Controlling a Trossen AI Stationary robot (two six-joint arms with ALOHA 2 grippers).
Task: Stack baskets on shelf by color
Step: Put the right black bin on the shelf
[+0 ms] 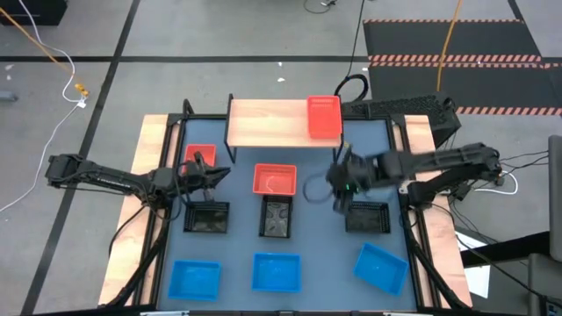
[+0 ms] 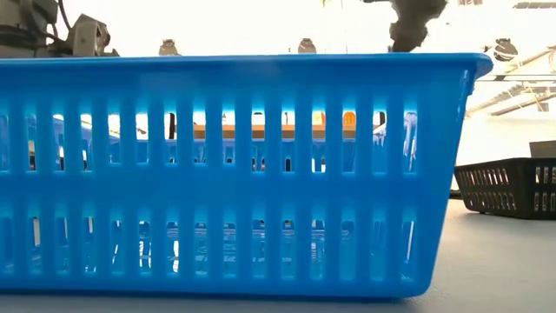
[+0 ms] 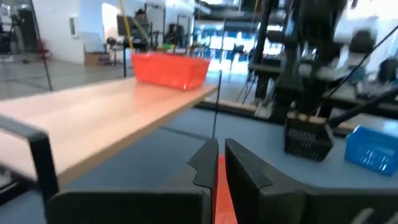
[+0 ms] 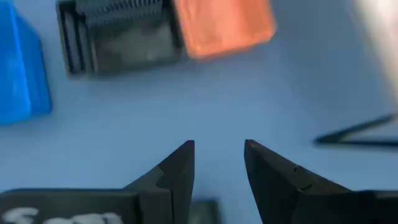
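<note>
A red basket [image 1: 324, 117] stands on the right end of the light-wood shelf [image 1: 263, 125]. A second red basket [image 1: 275, 180] sits on the table in front of the shelf. A third red basket [image 1: 200, 154] is at the left, and my left gripper [image 1: 204, 172] is shut on nothing beside it. Three black baskets [image 1: 277, 218] stand in a row, with three blue baskets [image 1: 277, 271] nearer the front edge. My right gripper [image 1: 338, 191] is open and empty, hanging over bare table between the middle red basket and the right black basket [image 1: 367, 217]. My left gripper has nothing between its two fingers [image 3: 205, 163]; the red behind them is the middle basket. In the high view the left gripper is by the left red basket's near side. That basket is on the table.
The shelf's thin black legs [image 3: 216, 102] stand just beyond my left gripper. The low view is almost filled by a blue basket [image 2: 234, 174], with a black basket [image 2: 512, 187] beside it. In the right wrist view, a black basket [image 4: 118, 37] and a red basket [image 4: 221, 25] lie beyond the fingers.
</note>
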